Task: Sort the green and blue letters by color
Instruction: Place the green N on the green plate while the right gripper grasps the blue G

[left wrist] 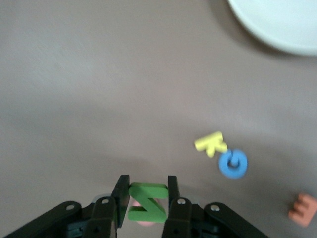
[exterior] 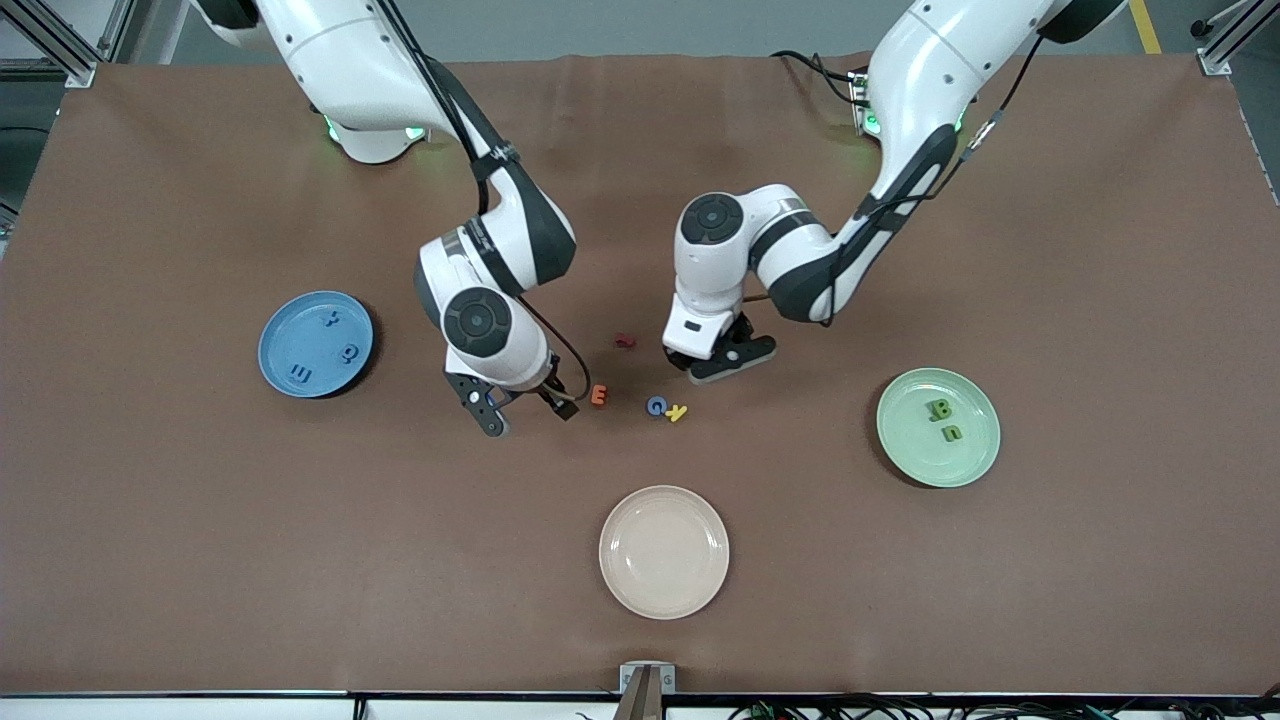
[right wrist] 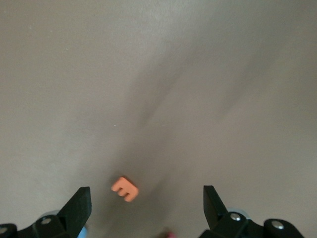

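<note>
I have the left gripper (left wrist: 145, 198) clamped on a green letter (left wrist: 147, 202), an N seen sideways, pinched by its edges between the two pads. It hangs over the middle of the table (exterior: 1100, 250), beside a dark red letter (exterior: 625, 341). I judge the grip is edge-on like this because the foam is thin and lies flat, so the pads had to take it by its sides.

The green plate (exterior: 968, 462) sits toward the left arm's end of the table, well apart from the held letter. It already carries a green B (exterior: 938, 408) and a green u (exterior: 951, 433). My judgement: the next move is a carry to that plate.

The right gripper (exterior: 525, 405) is spread wide and grasps nothing. It hangs low over the table middle, just beside an orange E (right wrist: 125, 189), which is not ours to sort. The blue G (exterior: 656, 405) lies near it, touching or nearly touching a yellow K (exterior: 678, 412). I suspect the G is the right arm's target.

The blue plate (exterior: 280, 345), toward the right arm's end, holds three blue letters: an x (exterior: 331, 320), a Q (exterior: 350, 352) and an E (exterior: 301, 375). A cream plate (exterior: 664, 600) near the table's camera-side edge is bare.

Risk: the K sits tight against the G.
</note>
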Controlling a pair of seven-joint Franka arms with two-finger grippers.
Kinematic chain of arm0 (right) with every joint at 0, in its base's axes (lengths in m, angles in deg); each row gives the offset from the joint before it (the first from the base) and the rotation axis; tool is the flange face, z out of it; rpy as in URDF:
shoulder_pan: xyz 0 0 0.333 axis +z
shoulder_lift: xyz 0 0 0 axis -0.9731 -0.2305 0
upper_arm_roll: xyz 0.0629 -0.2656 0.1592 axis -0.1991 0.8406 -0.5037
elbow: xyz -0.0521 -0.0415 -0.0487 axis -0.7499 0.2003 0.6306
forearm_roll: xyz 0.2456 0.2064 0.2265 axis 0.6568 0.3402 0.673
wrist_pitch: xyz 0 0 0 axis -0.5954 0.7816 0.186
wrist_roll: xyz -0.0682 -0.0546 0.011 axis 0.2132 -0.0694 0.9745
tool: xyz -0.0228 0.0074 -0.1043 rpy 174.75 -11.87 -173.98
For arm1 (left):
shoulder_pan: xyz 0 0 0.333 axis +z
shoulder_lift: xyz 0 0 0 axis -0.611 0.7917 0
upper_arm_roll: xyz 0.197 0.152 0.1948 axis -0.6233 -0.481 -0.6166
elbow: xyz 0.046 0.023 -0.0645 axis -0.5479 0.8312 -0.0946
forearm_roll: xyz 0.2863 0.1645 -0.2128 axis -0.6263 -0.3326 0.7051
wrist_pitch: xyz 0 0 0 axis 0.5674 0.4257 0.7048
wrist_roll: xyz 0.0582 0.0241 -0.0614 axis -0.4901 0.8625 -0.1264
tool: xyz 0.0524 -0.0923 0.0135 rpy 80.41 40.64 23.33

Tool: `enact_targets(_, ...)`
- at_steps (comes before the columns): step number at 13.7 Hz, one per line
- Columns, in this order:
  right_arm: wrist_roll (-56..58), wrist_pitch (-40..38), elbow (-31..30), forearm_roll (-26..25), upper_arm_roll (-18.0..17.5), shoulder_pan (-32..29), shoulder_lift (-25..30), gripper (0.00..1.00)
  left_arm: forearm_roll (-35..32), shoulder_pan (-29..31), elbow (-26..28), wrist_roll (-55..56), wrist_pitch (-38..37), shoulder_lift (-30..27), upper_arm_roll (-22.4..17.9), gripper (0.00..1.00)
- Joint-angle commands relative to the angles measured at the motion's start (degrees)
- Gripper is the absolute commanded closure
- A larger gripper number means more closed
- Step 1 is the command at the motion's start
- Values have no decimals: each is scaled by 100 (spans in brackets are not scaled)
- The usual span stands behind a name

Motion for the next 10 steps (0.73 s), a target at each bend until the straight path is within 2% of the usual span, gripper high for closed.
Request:
enact_targets(1, -1057, -134, 831, 122, 56, 196, -561, 0, -18, 420, 42, -259, -73, -122, 83, 98)
enact_targets(3, -1813, -134, 1350, 104, 65, 319, -931, 0, -27, 806, -19, -742, -73, -122, 92, 99)
enact_targets(7, -3079, 77, 1992, 16, 117, 714, -1502, 0, -18, 1413, -116, -1692, -73, -122, 92, 99)
enact_targets(10, -3810, 121, 2415, -282, 109, 803, -1899, 2, -27, 2255, 217, -2246, -73, -140, 372, 99)
